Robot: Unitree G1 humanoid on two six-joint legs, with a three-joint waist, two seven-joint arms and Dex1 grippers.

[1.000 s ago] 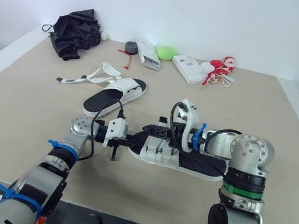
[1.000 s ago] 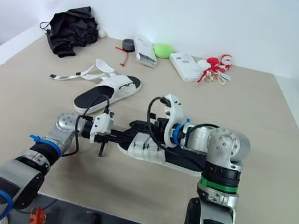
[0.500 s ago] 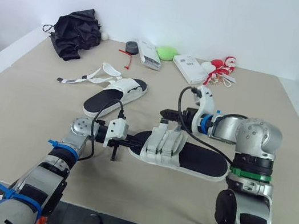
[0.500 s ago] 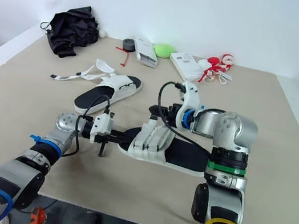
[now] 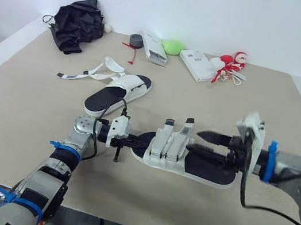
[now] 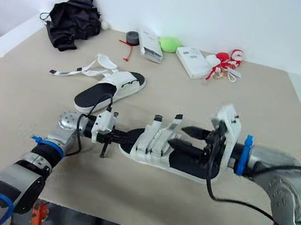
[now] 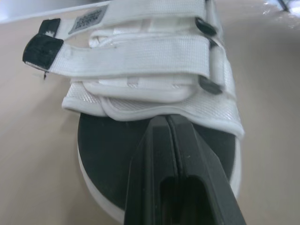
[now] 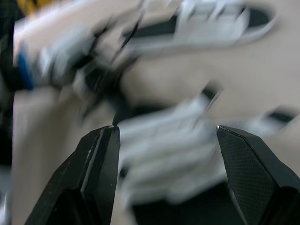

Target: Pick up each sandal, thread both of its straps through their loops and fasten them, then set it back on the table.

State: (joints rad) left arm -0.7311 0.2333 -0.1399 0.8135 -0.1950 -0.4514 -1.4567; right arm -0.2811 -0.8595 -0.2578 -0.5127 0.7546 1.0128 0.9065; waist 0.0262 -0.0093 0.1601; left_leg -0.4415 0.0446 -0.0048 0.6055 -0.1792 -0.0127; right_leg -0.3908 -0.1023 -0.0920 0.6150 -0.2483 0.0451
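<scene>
The broad tan surface carries two sandals, and we judge the work to be between them. The near sandal lies flat at the middle of the surface, toe toward our left arm and heel toward our right. The far sandal lies well apart beyond it, closer to the black garment at the back corner. Our left fingers are clenched together with nothing visible between them, their tip lying over the black footbed at the toe end, so they seem to steady the near sandal rather than grip it. Our right fingers are spread wide and released, hovering over the heel end and pointing toward the straps without touching them. The two straps of the near sandal run across the upper, pass the dark loops and fold back on themselves, so threading looks done. Their black tips stand up a little, and we cannot tell whether the fastening is pressed fully flat. The far sandal's straps trail loose on the surface, unthreaded. So the next move, as we read it, calls for drawing our left arm away while our right gripper takes the near sandal by its heel end and shifts it.
</scene>
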